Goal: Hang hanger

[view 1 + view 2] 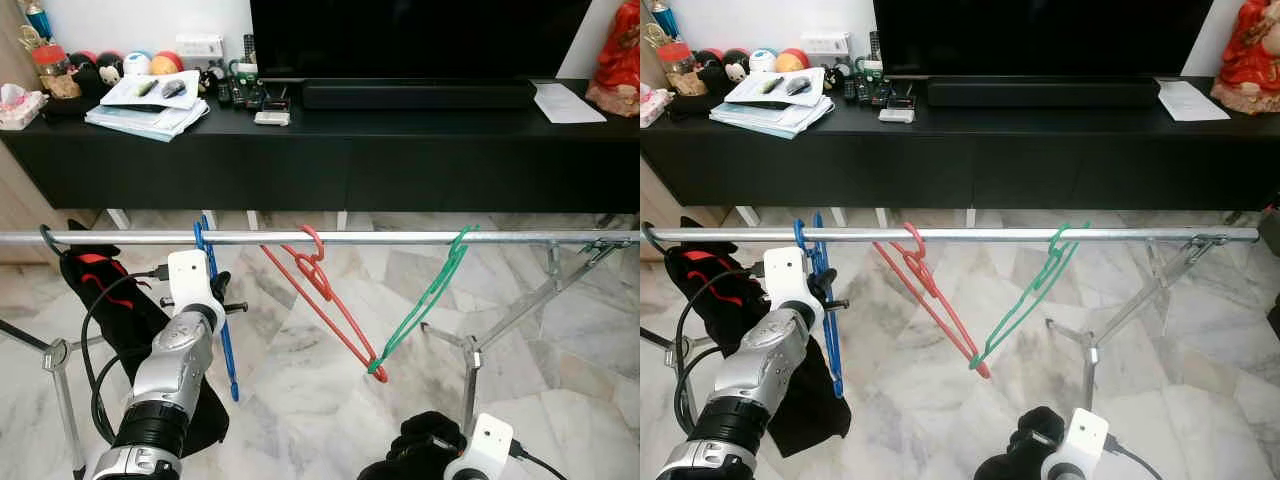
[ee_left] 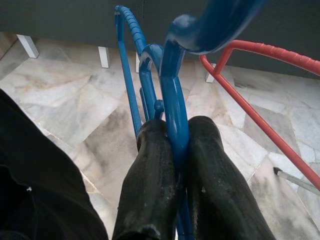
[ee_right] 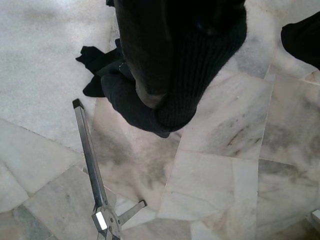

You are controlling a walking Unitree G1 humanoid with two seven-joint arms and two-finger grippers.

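Our left gripper (image 2: 175,150) pinches the blue hanger (image 1: 222,330) at the rail (image 1: 400,238). Released before its hook seats, it may drop, we judge. We cannot tell the right gripper's (image 1: 425,440) state.

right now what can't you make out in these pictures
- Right tool: in the right wrist view a black cloth covers it, so open or shut is unknown.
- Blue hanger: the left arm hides much of it in the eye views.
- Papers on the tv stand: print too small to read.
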